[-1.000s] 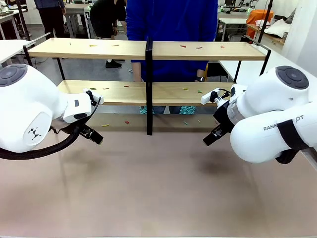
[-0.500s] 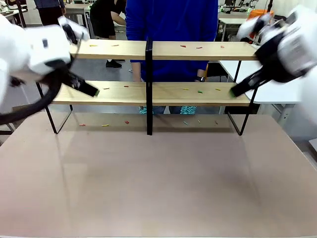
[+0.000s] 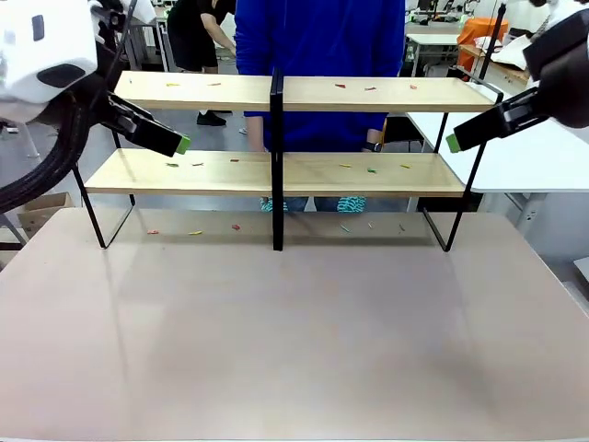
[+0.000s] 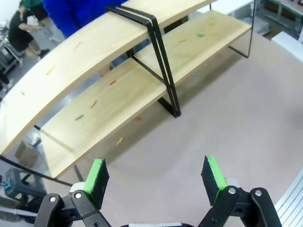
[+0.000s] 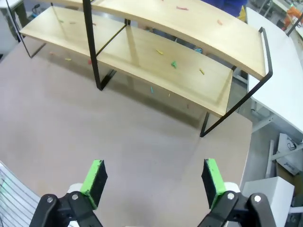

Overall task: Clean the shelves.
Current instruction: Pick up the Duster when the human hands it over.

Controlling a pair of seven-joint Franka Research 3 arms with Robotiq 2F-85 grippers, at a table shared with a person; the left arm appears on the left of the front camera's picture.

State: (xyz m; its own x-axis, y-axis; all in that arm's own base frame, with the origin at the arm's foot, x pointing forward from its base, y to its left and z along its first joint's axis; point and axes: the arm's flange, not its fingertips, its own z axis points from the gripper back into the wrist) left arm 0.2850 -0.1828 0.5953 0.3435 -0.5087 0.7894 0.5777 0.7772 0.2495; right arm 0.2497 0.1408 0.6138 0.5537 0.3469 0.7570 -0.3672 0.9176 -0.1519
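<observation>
Left end effector point(image 4: 156, 175): fingers spread wide, nothing held, now raised in front of the left end of the shelves point(image 3: 212, 92), higher than a moment ago.
Right end effector point(image 5: 154, 177): wide too, empty, lifted beside the right end.
Shelves: unmoved at the far side of the tabletop point(image 3: 294, 341), coloured scraps point(image 3: 371, 169) on both boards.
Person point(image 3: 317, 55): standing just behind.

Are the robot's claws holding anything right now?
No. The left gripper and the right gripper are both open and empty, near the shelves.
</observation>
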